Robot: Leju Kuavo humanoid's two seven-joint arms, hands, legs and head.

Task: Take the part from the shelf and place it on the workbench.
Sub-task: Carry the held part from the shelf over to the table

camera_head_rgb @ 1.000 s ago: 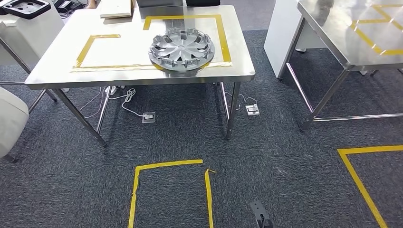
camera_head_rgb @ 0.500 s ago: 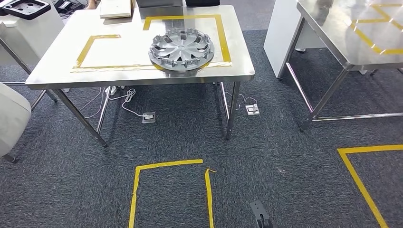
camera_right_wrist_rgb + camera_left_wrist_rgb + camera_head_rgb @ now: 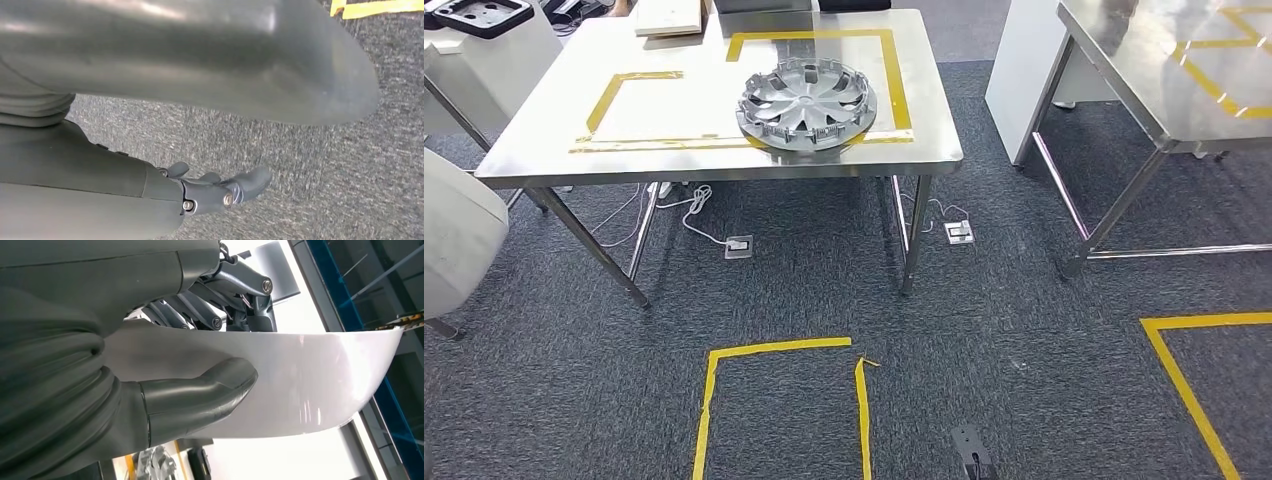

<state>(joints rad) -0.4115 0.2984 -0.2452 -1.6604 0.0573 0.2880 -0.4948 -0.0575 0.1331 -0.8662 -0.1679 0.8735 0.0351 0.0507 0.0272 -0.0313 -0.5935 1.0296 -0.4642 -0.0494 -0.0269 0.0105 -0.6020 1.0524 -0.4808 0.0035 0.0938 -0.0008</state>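
My view shifted slightly; white part (image 3: 459,240) shows more at left edge. My left hand (image 3: 165,365) grips white part. My right hand (image 3: 220,192) holds nothing, fingers loosely extended. One hubcap (image 3: 806,102) on workbench (image 3: 544,150). Two steel tables.

The head view looks down from high at the workbench (image 3: 544,150); both wrist views sit close behind their hands.

Hubcap (image 3: 806,102) on workbench (image 3: 564,150), left half bare
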